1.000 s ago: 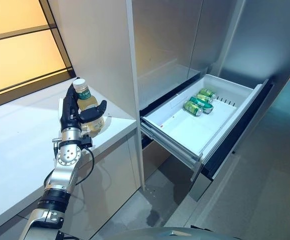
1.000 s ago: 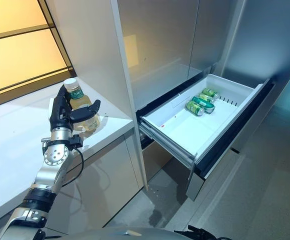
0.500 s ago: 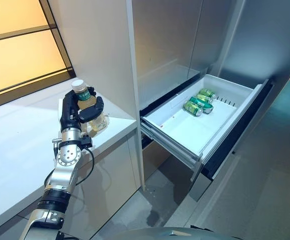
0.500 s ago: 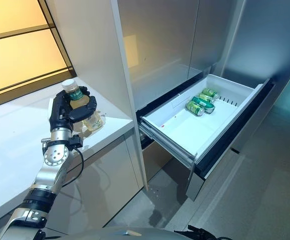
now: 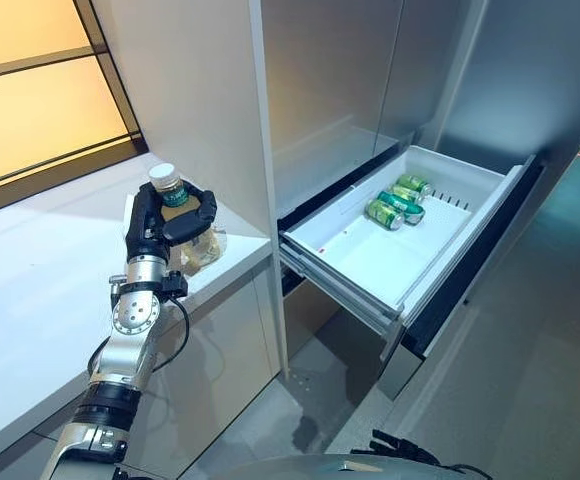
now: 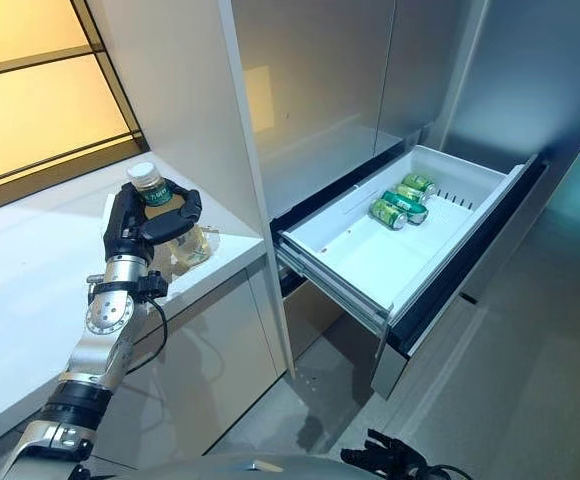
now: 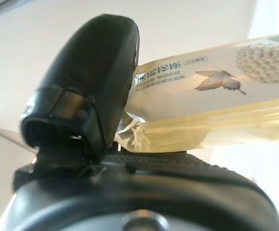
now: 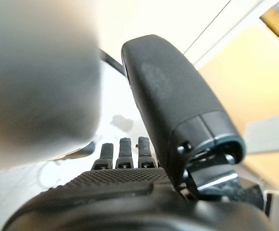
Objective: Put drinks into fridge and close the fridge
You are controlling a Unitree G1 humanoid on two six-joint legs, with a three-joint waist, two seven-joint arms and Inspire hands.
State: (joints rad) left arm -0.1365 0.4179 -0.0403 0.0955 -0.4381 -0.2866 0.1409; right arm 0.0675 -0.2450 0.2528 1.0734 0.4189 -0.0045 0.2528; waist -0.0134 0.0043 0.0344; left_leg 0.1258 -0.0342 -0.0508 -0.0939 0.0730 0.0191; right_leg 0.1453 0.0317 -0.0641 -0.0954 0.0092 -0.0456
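Note:
A clear bottle of pale yellow drink (image 5: 182, 228) with a white cap and a green label stands on the white counter (image 5: 40, 290), next to the fridge's side wall. My left hand (image 5: 153, 226) is shut on the bottle's upper part, fingers behind it and thumb across its front. The left wrist view shows the thumb (image 7: 91, 86) pressed against the bottle (image 7: 216, 96). The white fridge drawer (image 5: 370, 262) is pulled open, with green cans (image 5: 396, 200) lying at its back. My right hand (image 6: 382, 460) is held beside my body, fingers spread open; it also shows in the right wrist view (image 8: 130, 192).
The tall grey fridge front (image 5: 330, 90) rises above the open drawer. The drawer's dark front panel (image 5: 480, 260) juts out over the grey floor (image 5: 530, 380). An orange-lit window (image 5: 40, 90) runs behind the counter.
My left hand's fingers and thumb have closed round the bottle, and hand and bottle have shifted slightly toward the fridge. My right hand's fingers have come into the eye views at the bottom.

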